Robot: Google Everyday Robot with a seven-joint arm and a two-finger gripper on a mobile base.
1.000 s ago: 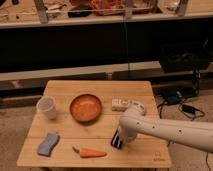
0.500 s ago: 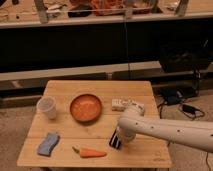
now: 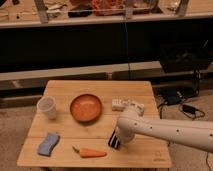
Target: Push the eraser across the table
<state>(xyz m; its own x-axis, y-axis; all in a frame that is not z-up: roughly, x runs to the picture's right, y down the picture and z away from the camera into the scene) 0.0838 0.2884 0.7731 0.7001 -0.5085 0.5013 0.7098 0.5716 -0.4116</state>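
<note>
Gripper: my two-finger gripper (image 3: 118, 136) is low over the front right part of the table, at the end of the white arm (image 3: 170, 131) that reaches in from the right.
Fingers: I cannot tell how they stand; the white wrist housing covers them from my camera.
Contact: the gripper end sits right against the top of the eraser, apparently touching it, though I cannot confirm a grip.
Eraser: the small black rectangular eraser (image 3: 114, 141) lies near the front edge, right of centre, partly hidden under the wrist.
Table: the square light wooden slatted table (image 3: 95, 88) carries everything here.
Carrot: an orange carrot with a green stub (image 3: 90, 152) lies just left of the eraser, near it but apart.
Bowl: a round orange-brown bowl (image 3: 85, 107) sits mid-table, behind the carrot.
Cup: a white cup (image 3: 47, 107) stands upright at the left, beside the bowl.
Sponge: a blue-grey wavy sponge (image 3: 48, 143) lies at the front left corner.
Pale object: a small whitish item (image 3: 127, 105) rests behind the arm, right of the bowl.
</note>
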